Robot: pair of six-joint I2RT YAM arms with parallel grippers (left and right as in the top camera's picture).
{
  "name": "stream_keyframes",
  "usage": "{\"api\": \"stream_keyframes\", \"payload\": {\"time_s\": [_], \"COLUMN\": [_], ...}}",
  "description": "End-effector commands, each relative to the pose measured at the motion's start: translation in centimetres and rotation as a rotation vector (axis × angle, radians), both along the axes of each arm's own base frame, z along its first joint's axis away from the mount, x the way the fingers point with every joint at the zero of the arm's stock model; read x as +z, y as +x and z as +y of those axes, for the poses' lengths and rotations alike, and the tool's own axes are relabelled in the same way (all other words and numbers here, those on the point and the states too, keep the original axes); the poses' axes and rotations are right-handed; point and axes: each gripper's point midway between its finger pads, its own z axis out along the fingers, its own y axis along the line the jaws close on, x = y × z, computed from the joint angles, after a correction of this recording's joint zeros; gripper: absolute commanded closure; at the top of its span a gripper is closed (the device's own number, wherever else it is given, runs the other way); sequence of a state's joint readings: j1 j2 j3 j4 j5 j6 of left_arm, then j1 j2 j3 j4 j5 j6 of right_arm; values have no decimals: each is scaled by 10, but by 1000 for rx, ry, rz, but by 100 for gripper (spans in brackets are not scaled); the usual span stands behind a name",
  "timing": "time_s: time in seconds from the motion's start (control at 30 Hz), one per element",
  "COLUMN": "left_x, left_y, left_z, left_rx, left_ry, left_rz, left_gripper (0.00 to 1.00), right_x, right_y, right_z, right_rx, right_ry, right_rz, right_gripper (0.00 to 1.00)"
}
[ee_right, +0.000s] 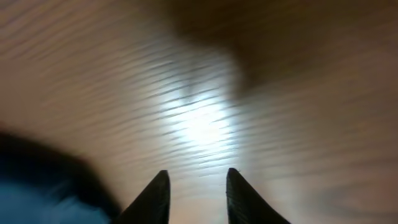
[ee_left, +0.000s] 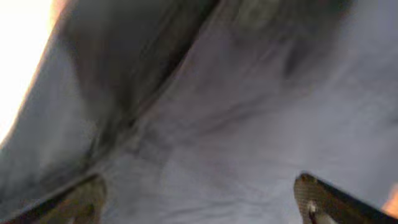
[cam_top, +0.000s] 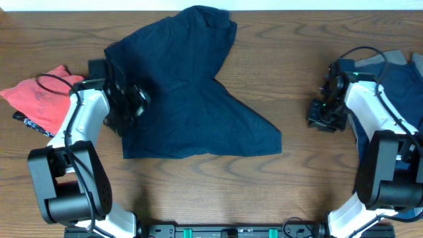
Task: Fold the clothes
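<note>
The surface [cam_top: 297, 192] is being viewed from above; the navy garment [ee_left: 249, 155] is being filmed close-up from the left wrist, bare surface from the right.

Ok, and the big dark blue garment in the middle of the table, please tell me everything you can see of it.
The dark navy garment is plain, soft, limp fabric, lying flat but creased on the wooden table. It is not neatly folded, an uneven shape: wide with a straight near edge, narrowing toward the far edge. The open left gripper is above its left side; contact cannot be judged.
</note>
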State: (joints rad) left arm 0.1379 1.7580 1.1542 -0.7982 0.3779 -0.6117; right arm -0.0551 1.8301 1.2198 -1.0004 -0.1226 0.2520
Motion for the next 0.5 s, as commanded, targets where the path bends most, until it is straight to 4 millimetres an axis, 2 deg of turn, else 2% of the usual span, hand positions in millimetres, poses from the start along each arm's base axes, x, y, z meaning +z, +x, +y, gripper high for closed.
{"api": "stream_keyframes", "payload": {"time_s": [0.0,0.07,0.13,0.17,0.27,0.47], "left_x": [3,2,-1,-2,-9,-28], "left_y": [-38,-70,-95,-102,-114,-119], "left_z": [-24,-24,-20,-18,-14,-4], "left_rx": [-157,-200,-221,-227,-236,-126], "left_ry": [-72,-51,-14,1,32,119], "left_rz": [109,233,332,357,391,323], "left_gripper": [2,2,2,2,2,2], "right_x": [8,9,9,9,9,2], "right_y": [-3,-10,-17,-18,-22,-15], "right_z": [33,43,51,53,67,85], "right_rx": [170,195,208,208,204,300], "right_ry": [149,182,184,184,180,113], "right_rz": [-30,-10,17,25,41,-9], "right_gripper": [66,64,64,63,63,60]}}
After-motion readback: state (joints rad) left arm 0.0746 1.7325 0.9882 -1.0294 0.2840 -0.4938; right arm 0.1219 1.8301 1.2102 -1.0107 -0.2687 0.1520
